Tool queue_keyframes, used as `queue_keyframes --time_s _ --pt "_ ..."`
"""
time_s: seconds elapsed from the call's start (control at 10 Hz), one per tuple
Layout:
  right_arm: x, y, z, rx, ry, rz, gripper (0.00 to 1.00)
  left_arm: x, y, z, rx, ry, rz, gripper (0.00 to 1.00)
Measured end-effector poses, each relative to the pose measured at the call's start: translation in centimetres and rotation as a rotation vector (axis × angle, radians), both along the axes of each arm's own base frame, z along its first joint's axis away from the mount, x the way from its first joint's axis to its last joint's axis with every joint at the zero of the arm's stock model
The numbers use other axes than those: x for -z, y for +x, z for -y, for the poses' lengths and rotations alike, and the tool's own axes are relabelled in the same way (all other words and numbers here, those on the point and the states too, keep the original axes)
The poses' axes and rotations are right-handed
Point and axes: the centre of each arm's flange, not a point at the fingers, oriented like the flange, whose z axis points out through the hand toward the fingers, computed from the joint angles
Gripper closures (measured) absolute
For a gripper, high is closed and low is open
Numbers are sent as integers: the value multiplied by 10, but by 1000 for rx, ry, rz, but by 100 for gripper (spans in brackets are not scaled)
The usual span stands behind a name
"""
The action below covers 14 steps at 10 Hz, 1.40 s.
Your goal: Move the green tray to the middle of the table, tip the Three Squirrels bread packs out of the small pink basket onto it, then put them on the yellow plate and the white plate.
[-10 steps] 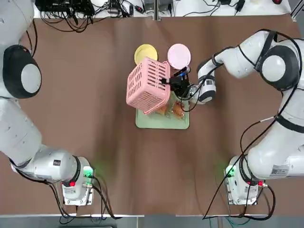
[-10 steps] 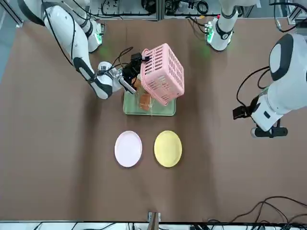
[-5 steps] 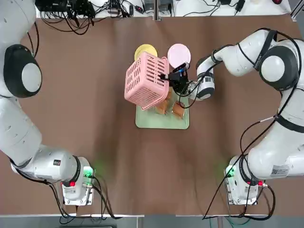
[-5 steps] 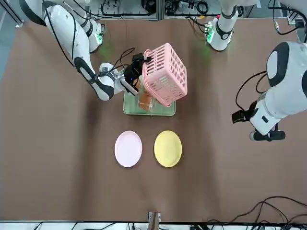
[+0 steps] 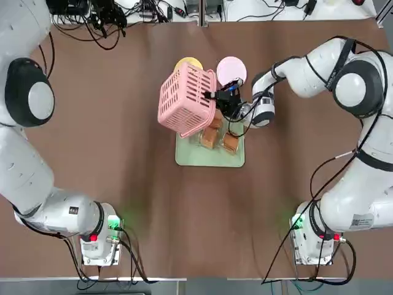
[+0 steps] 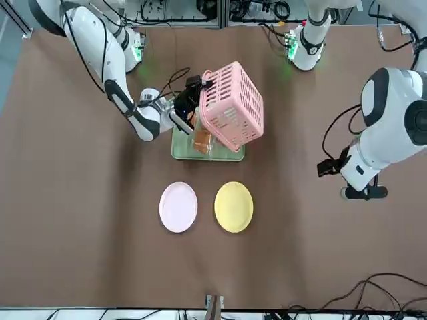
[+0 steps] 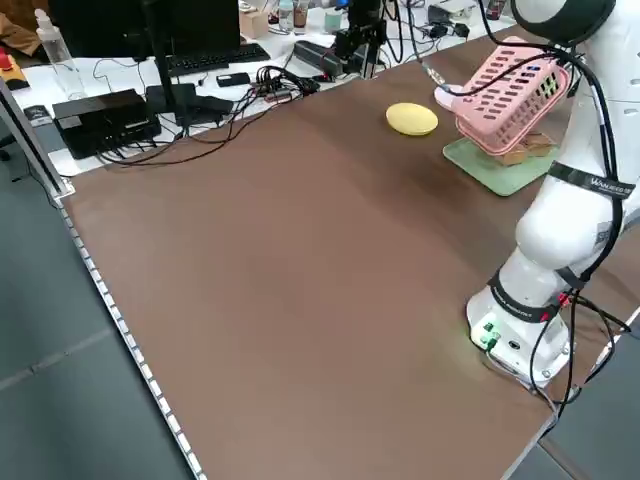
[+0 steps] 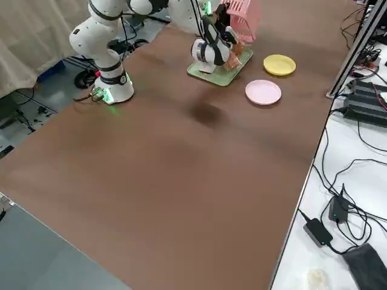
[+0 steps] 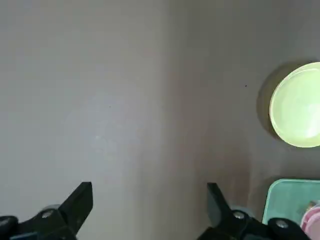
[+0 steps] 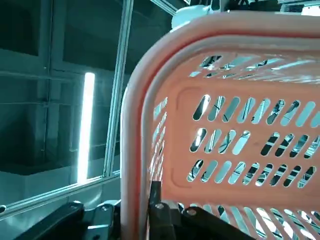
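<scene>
Since the earlier frame, white left arm swung slightly inward, its black end effector (image 6: pixel 349 181) spread wide above brown matte desk (image 5: pixel 153 221) | pale green rectangular tray (image 5: pixel 210 158) on desk | right arm reaches over tray, black end effector (image 5: pixel 218 96) pinching tilted pink lattice plastic basket (image 5: pixel 186 98)

Before you, bread packs (image 5: pixel 229 142) lie on the tray (image 5: pixel 209 158); beyond it sit two plates (image 6: pixel 178 207) (image 6: pixel 233 207), side by side, on the table (image 5: pixel 184 221).

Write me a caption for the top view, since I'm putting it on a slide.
The right gripper holds the small pink basket tilted above the green tray, where bread packs lie.
</scene>
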Motion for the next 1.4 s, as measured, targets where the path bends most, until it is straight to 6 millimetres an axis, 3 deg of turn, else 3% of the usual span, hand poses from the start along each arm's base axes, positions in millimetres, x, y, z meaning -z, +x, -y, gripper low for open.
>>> queue_keyframes --time_s 0.3,0.6,1.0,1.2,1.4 --pt "14 -6 -14 -5 -14 -34 93 5 -1 -1 7 -3 -7 0" --pt "14 -11 -39 0 -2 -49 93 9 -2 -2 18 -9 -13 0" --pt "9 -4 -40 -17 -2 -75 93 17 -5 -2 16 -15 -31 0" --pt "-12 13 -29 -41 -9 -97 93 21 -6 0 19 -15 -35 0" --pt "-48 34 -9 -62 -51 -103 93 21 -6 0 19 -15 -34 0"
